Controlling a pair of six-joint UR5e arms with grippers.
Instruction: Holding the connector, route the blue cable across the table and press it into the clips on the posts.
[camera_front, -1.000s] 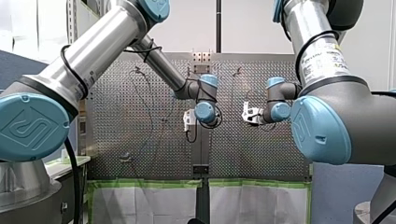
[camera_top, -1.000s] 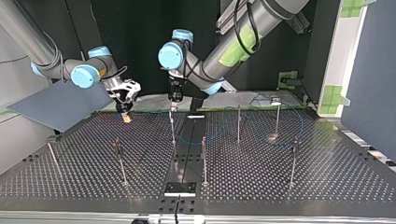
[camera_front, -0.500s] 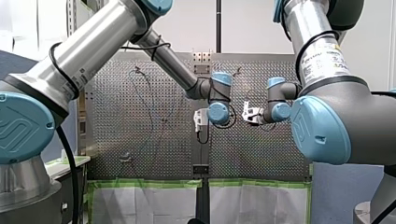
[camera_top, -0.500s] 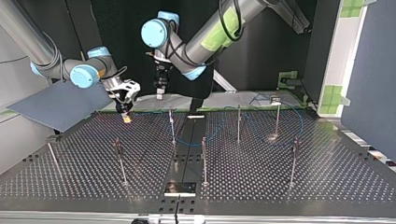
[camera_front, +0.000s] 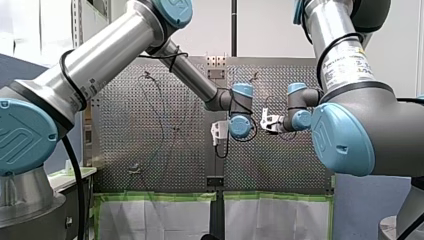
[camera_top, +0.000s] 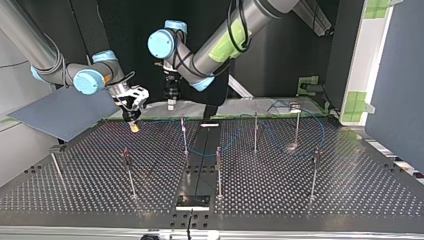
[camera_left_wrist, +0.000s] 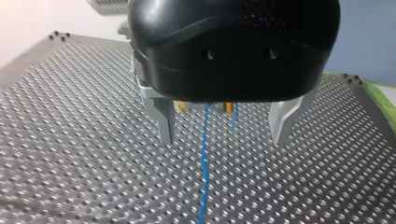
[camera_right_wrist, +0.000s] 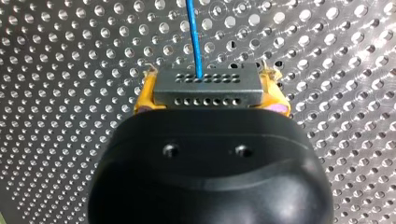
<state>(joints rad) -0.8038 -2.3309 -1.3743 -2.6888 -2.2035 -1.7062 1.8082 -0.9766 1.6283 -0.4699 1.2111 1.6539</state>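
Now my left gripper (camera_top: 171, 103) nearer my right gripper (camera_top: 134, 125), fingers (camera_left_wrist: 164, 120) apart; right fingers tight on connector (camera_right_wrist: 206, 86).

Top view: a grey-blue flat panel (camera_top: 65, 112) is tilting at 9 o'clock. A small black plate (camera_top: 192, 201) is sitting at 6 o'clock, possibly a bracket, too small to tell. Green tape patches (camera_top: 356, 102) are sticking at 2 o'clock. Front view: white sheets (camera_front: 155, 220) are hanging at 6 o'clock.

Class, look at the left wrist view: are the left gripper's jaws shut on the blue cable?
No: on my left gripper the jaws stand wide apart, and the blue cable passes between them touching neither.
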